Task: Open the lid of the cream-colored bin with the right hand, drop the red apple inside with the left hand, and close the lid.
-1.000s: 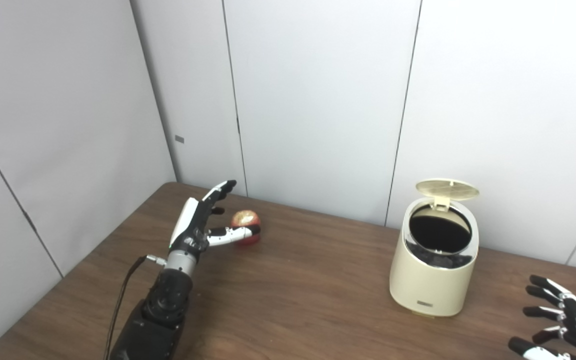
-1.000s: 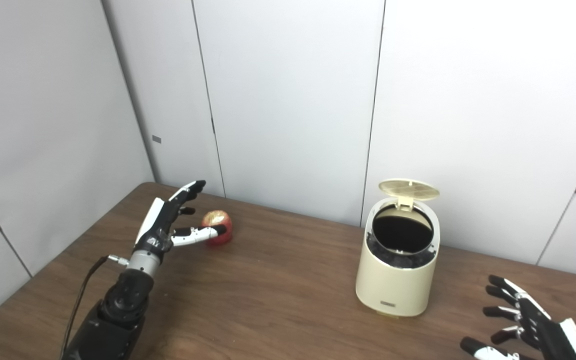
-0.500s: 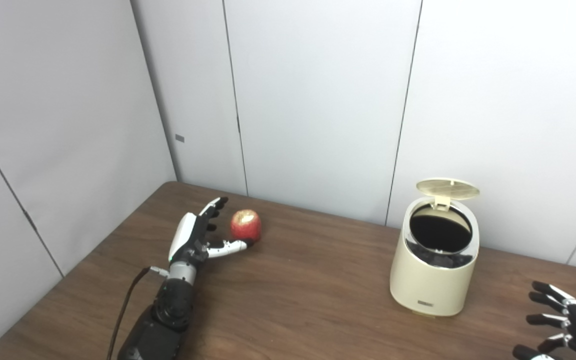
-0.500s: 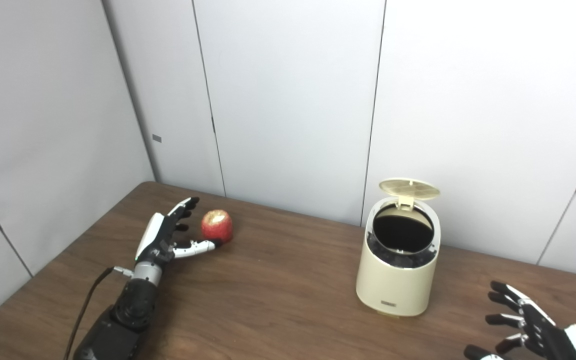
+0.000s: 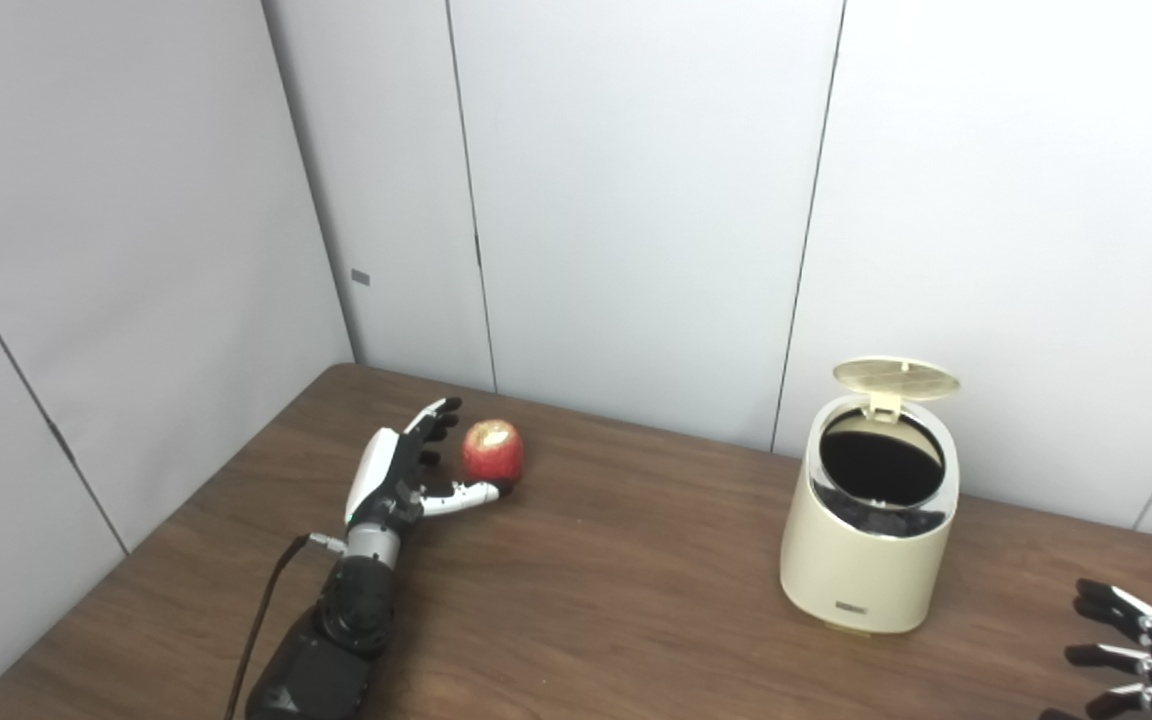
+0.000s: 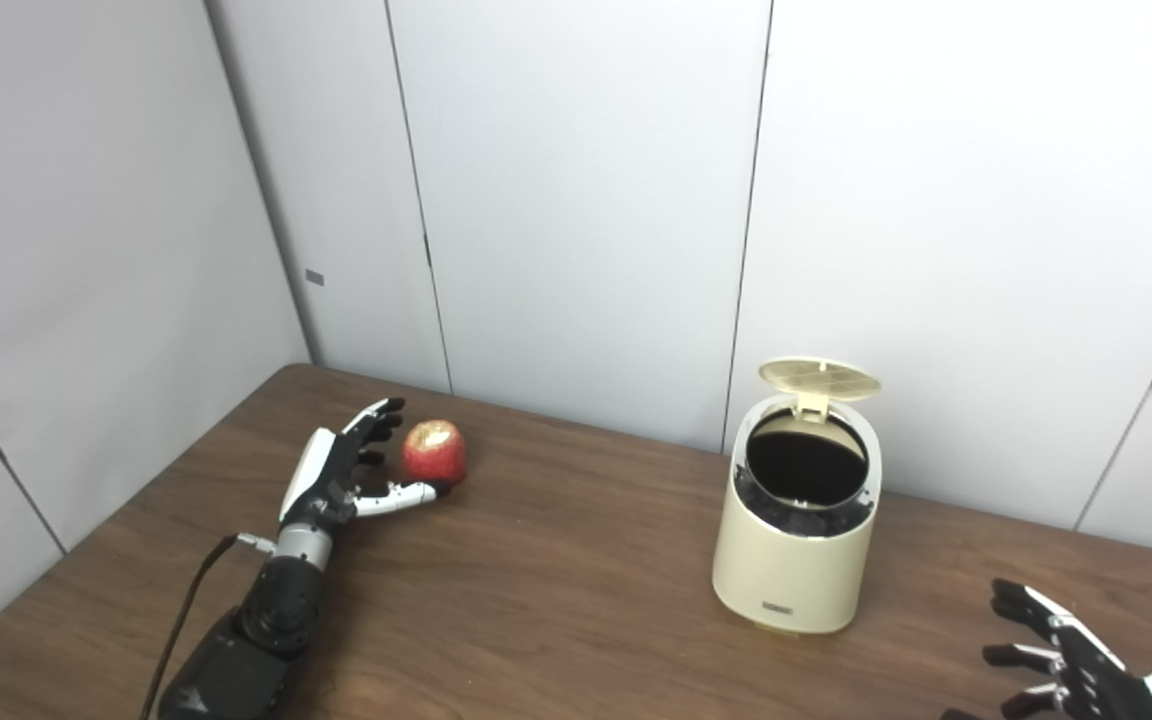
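Observation:
A red apple point(image 5: 492, 451) sits on the brown table point(image 5: 586, 580) near the back left. My left hand point(image 5: 404, 475) lies low just left of it, open, fingers spread along the apple's left side and thumb reaching under its front; whether they touch the fruit is unclear. The cream-colored bin point(image 5: 870, 535) stands at the right with its round lid point(image 5: 896, 378) flipped up at the back, showing a dark inside. My right hand point(image 6: 1066, 665) is open at the bottom right corner, fingers spread, well apart from the bin.
Grey wall panels point(image 5: 636, 200) close the table's back and left sides. A black cable point(image 5: 261, 620) runs along my left forearm. Bare wood lies between the apple and the bin.
My left hand has dropped down to table level beside the apple. My right hand has sunk lower toward the bottom right corner. Apple and bin have not moved.

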Motion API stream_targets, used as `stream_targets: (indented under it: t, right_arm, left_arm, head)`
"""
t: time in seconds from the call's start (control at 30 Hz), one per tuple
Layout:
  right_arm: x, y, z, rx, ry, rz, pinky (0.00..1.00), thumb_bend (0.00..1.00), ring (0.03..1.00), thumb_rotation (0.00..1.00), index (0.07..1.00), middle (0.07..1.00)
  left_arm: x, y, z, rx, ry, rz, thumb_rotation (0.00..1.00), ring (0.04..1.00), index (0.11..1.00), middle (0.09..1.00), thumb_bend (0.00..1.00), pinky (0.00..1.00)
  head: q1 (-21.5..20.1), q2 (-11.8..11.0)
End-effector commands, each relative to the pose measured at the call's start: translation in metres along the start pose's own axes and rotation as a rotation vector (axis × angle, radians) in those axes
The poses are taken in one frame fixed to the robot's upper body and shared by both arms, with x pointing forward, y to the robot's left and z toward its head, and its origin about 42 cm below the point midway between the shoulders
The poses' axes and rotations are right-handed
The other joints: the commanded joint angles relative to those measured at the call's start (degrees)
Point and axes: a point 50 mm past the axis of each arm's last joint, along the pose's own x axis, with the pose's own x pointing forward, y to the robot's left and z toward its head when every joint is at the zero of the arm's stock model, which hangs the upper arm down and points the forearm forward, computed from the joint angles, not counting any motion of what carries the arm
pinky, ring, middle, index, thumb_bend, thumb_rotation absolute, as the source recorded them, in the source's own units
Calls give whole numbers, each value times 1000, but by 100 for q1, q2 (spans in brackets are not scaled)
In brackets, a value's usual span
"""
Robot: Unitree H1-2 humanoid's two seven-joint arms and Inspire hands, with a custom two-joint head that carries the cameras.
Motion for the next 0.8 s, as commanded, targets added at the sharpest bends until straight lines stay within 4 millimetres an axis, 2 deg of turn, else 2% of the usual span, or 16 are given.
stream_targets:
  t: [0.0,0.23,0.47,0.57,0.77]
  right_arm:
    - [4,-14,16,-37,-66,-24,485,839,723,403,860,863]
    - [2,-15,18,-61,-70,-24,507,832,730,411,867,862]
    - [-1,-14,19,-53,-76,-25,529,831,740,415,869,867]
    - [-3,-15,20,-51,-83,-31,533,817,736,394,868,862]
    - [-5,-15,23,-43,-72,-39,531,813,726,367,858,854]
  left_arm:
    - [15,3,18,-12,-57,26,189,840,893,840,878,755]
    - [16,-6,16,-26,-44,16,195,823,888,839,885,715]
    - [19,-14,12,-50,-33,6,146,835,885,845,864,717]
    - [20,-16,10,-45,-26,2,157,823,880,843,871,690]
    - [19,-19,8,-44,-21,-22,151,825,864,845,860,697]
  head:
    - [2,2]
    - [-42,53]
    - [-97,96]
    - [-107,119]
    - [-129,142]
